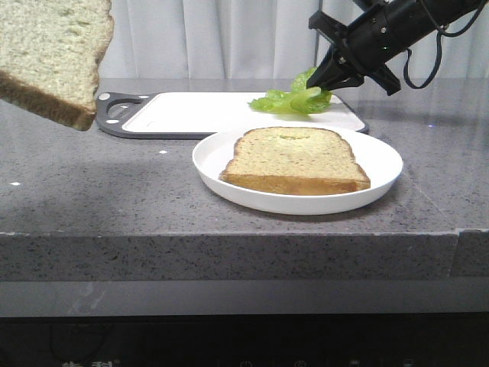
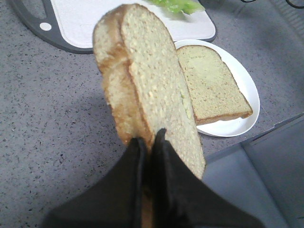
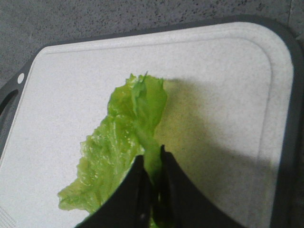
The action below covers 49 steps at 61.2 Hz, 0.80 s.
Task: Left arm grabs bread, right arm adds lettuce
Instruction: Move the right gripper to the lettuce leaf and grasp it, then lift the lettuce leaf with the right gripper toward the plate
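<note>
Right hand (image 3: 153,187) pinched shut on one end of the lettuce (image 3: 121,161), the black fingers meeting on the pale stem side while the frilly body trails down onto the white cutting board (image 3: 228,95); in the front view the leaf looks partly raised at the grip, its far edge apparently touching the board. Left hand (image 2: 148,142) closed on the bread (image 2: 147,90) — thick slice clamped at one crust end, held on edge and well above the grey tabletop (image 2: 42,123), off to the left of the plate (image 1: 221,141). Handling, by judgement: lettuce is light, limp and likely damp, so it will droop and swing from a single pinch; the stem rib is the firmest hold, and the thin frills would probably tear if squeezed. Bread is light but soft — the crumb dents under pressure, so a grip across the crust edge, as now, seems safest; too hard a squeeze would likely crush it. Containers: the white plate carries one thinner slice (image 1: 294,159) lying flat, face up, with a faint greenish dent near its top; nothing else on it. Cutting board holds only the lettuce; its dark rim and handle holes show at the left
</note>
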{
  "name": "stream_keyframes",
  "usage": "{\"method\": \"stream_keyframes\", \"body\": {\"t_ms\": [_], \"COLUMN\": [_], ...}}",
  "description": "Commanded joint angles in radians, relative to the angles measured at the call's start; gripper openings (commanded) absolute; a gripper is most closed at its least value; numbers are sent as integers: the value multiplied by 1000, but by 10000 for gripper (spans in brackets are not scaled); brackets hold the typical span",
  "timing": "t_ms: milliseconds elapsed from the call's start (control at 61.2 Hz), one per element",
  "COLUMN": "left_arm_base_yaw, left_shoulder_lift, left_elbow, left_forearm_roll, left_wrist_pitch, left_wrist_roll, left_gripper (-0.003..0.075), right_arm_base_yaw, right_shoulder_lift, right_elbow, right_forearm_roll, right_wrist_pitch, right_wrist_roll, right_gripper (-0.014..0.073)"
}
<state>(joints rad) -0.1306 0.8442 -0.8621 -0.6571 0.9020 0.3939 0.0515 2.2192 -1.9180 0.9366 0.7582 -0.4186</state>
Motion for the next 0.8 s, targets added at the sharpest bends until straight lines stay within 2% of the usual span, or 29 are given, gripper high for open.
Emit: {"method": "stream_keyframes", "body": {"t_ms": [0,278,441,556,784], "left_arm_base_yaw": [5,5,5,5,5], "left_shoulder_lift": [-3,-3,-3,-3,-3], "left_elbow": [-25,-25,-25,-25,-25], "left_forearm_roll": [-43,-43,-43,-43,-43], "left_wrist_pitch": [-62,-62,-62,-64,-88], "left_wrist_roll": [0,0,0,0,0], "left_gripper": [-20,-20,-20,-20,-20], "right_arm_base_yaw": [-3,-30,-39,-39,-39], "right_shoulder_lift": [-88,-223,-354,-470,-700], "right_elbow": [-33,-19,115,273,574], "right_forearm_roll": [53,72,75,143,426], "right_wrist_pitch": [-8,98,99,103,177], "right_wrist_roll": [-15,-15,-32,-146,-416], "right_gripper": [-62,-67,-67,-67,-67]}}
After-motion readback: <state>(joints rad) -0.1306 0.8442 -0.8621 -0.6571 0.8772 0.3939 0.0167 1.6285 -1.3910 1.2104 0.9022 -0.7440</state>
